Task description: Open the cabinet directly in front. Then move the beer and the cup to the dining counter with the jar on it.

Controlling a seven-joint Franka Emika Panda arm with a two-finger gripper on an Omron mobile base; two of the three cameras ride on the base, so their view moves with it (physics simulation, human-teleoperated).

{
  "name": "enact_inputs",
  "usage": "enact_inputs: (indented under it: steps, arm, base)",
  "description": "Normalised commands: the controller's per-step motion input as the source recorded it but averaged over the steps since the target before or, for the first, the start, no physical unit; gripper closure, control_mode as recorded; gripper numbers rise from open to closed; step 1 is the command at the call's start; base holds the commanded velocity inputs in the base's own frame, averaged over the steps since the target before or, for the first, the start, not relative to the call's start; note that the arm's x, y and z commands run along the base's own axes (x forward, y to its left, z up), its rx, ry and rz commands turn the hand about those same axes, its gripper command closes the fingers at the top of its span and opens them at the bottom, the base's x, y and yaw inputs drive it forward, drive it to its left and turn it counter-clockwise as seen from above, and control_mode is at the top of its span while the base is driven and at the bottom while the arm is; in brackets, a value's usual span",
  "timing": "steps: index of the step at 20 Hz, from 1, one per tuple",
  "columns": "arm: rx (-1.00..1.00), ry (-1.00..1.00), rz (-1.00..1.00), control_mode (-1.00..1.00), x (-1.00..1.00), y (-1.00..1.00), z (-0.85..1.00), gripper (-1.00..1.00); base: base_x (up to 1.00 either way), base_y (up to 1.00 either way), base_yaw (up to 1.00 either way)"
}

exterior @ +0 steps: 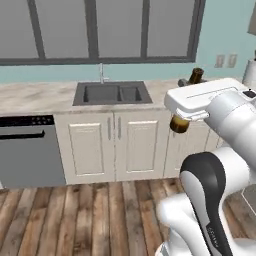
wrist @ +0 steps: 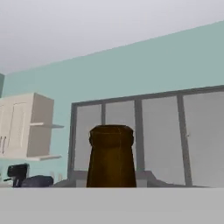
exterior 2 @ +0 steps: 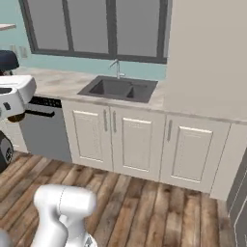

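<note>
Gripper (exterior: 186,102) clamped on beer (exterior: 180,123), carried clear of sink worktop (exterior: 45,95). Glass: rigid, slick, breakable; body grip beats neck.

We see a beige veined worktop (exterior: 35,95) running under the window, over cream cabinet doors with grey handles. A dark grey double sink (exterior: 112,93) is set into it, and a slim faucet (exterior: 102,74) rises just behind the sink. To the left of the sink the worktop tops a dishwasher (exterior: 30,150). Below the sink cabinets lies a wooden plank floor (exterior: 75,215).
</note>
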Motion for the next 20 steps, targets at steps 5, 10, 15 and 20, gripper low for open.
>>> enact_inputs:
  steps: [5,10,15,20]
  arm:
    - [0.00,0.00,0.00,1.00,0.00,0.00,0.00,1.00]
    - [0.00,0.00,0.00,1.00,0.00,0.00,0.00,1.00]
    - [0.00,0.00,0.00,1.00,0.00,0.00,0.00,1.00]
    - [0.00,0.00,0.00,1.00,0.00,0.00,0.00,1.00]
  base:
    - [-0.03,0.00,0.99]
    - [-0.02,0.00,0.99]
    - [-0.02,0.08,0.96]
    - [0.00,0.20,0.71]
